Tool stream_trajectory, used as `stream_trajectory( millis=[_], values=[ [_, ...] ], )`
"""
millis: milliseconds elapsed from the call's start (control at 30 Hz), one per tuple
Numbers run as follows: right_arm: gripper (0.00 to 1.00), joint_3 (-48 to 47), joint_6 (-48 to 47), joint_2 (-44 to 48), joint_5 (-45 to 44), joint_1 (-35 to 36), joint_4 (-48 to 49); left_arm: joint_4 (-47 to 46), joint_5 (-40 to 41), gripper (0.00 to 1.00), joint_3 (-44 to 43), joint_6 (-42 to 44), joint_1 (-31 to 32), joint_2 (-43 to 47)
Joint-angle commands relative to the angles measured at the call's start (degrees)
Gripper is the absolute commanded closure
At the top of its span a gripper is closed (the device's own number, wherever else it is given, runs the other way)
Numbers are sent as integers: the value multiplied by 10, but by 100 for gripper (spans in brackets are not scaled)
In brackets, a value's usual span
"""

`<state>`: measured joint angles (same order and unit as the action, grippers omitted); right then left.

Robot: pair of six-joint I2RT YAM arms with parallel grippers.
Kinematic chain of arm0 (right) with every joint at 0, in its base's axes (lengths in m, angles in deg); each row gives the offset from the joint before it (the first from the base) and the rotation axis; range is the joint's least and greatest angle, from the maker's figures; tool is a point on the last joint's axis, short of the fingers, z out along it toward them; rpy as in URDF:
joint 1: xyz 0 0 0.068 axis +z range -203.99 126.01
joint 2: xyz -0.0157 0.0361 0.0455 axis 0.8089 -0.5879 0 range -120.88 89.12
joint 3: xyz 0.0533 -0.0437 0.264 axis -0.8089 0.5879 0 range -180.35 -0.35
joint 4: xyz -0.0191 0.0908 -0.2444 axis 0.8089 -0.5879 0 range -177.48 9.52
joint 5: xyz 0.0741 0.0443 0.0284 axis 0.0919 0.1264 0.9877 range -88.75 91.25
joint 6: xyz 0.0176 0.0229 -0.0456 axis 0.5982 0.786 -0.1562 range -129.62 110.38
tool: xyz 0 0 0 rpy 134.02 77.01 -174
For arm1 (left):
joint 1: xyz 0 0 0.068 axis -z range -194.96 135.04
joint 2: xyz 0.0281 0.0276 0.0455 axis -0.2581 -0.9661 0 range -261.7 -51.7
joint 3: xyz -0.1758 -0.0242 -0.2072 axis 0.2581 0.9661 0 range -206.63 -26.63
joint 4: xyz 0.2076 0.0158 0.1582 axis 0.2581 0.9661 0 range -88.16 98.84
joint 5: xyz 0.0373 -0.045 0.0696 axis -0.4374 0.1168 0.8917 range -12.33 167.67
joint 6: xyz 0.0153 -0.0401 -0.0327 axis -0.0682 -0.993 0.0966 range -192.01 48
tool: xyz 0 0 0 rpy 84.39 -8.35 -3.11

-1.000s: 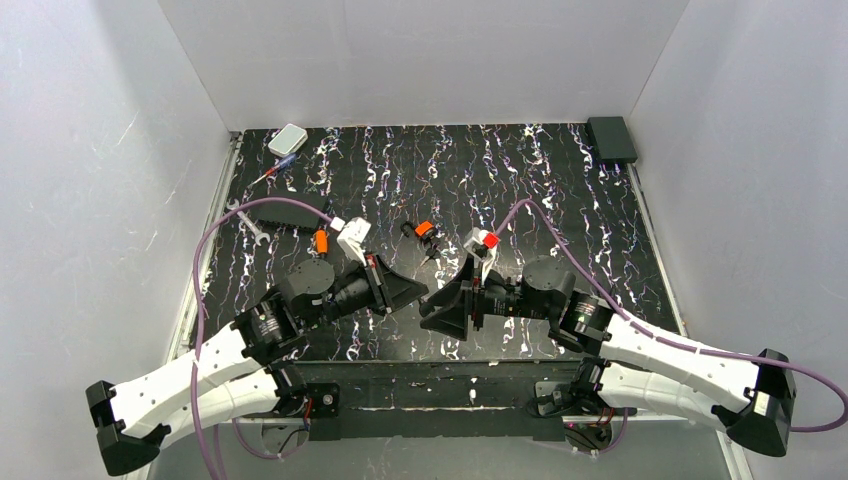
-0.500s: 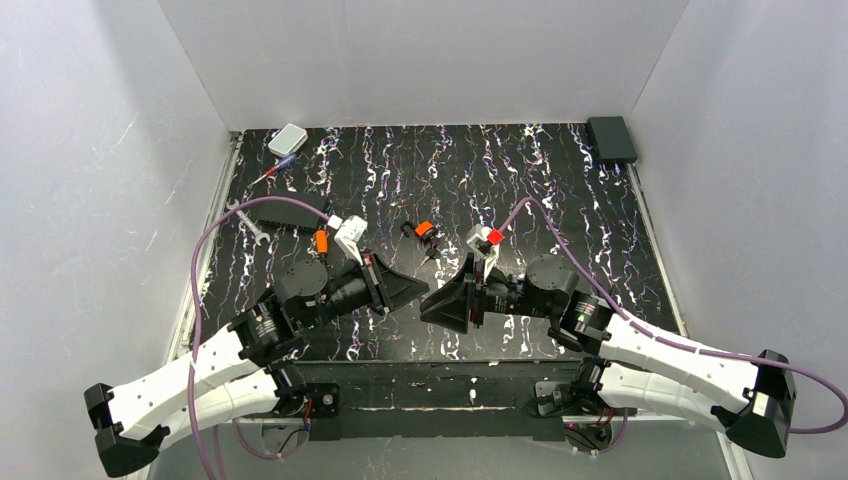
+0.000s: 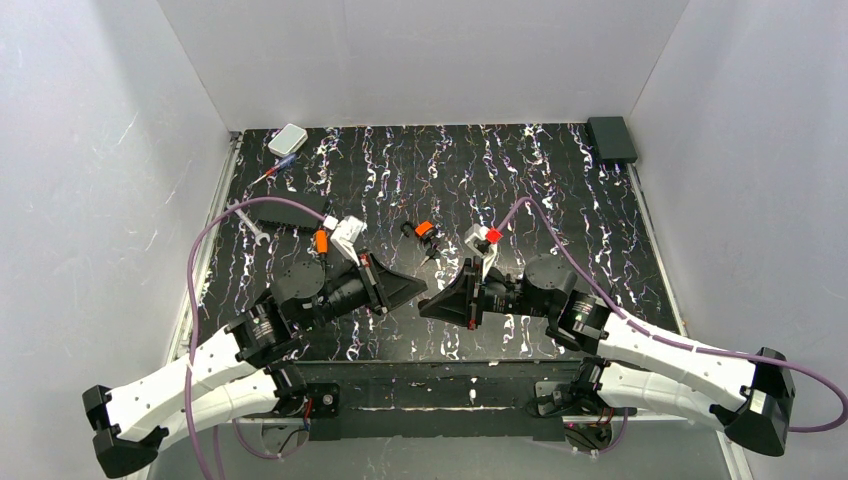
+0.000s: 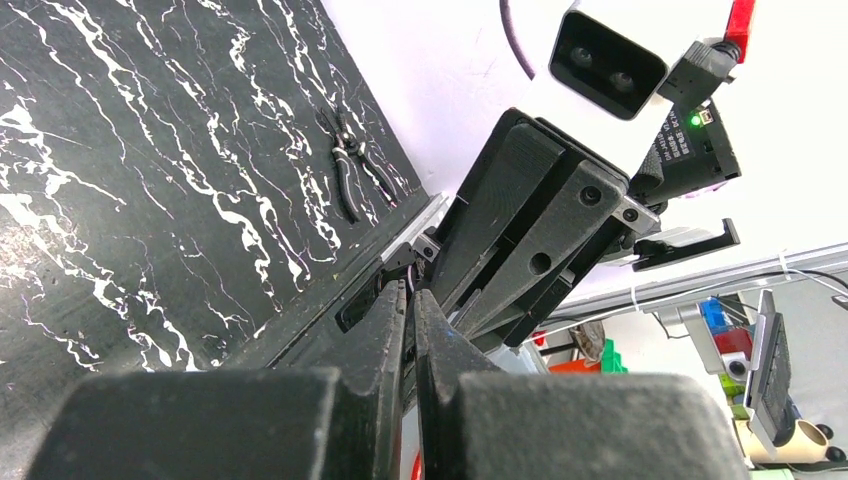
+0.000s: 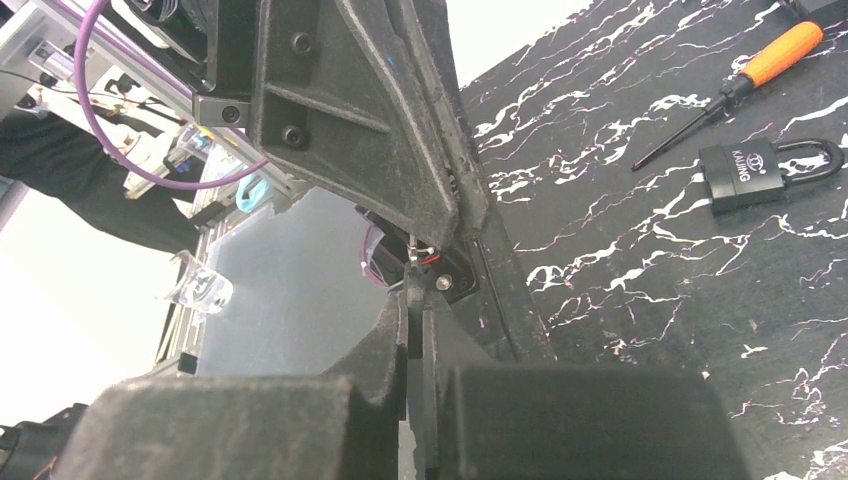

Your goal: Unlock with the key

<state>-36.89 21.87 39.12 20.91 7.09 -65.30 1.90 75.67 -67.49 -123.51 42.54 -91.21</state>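
My two grippers meet tip to tip above the near middle of the mat. The left gripper is shut. The right gripper is shut too, with a thin dark piece pinched between its fingers. Between the two tips only a small metal sliver of the key shows; the rest is hidden by the fingers. The dark padlock lies flat on the mat beyond the grippers, apart from both.
An orange-handled screwdriver lies by the padlock. An orange-and-black cylinder, a wrench, a white box and a small screwdriver sit at the left. A black box is far right. Pliers lie near the mat's edge.
The right gripper's jaws have closed from wide open to shut at the left gripper's tip. Both arms have risen slightly; the left gripper stayed shut.
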Motion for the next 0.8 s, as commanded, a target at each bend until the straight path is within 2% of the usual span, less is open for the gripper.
stream_trajectory(
  millis=[0,33,100,233,300,367,633,767],
  values=[
    [99,4,-6,8,-8,-3,24,13,43,100,2,4,-1,17],
    [99,6,-5,9,-9,-3,24,20,49,98,1,5,-1,19],
    [99,9,-3,12,-12,-3,22,36,62,84,0,7,-1,24],
    [99,14,3,19,-23,-3,9,85,97,38,-2,18,-2,39],
    [99,21,6,25,-32,-3,-3,116,117,21,-5,24,-2,50],
    [99,28,10,33,-48,-3,-24,151,139,17,-11,36,-2,60],
    [99,52,29,77,-144,-4,-131,333,266,17,-54,101,-2,45],
    [99,73,51,102,-180,-4,-151,400,297,8,-96,160,-4,-12]
  ],
)
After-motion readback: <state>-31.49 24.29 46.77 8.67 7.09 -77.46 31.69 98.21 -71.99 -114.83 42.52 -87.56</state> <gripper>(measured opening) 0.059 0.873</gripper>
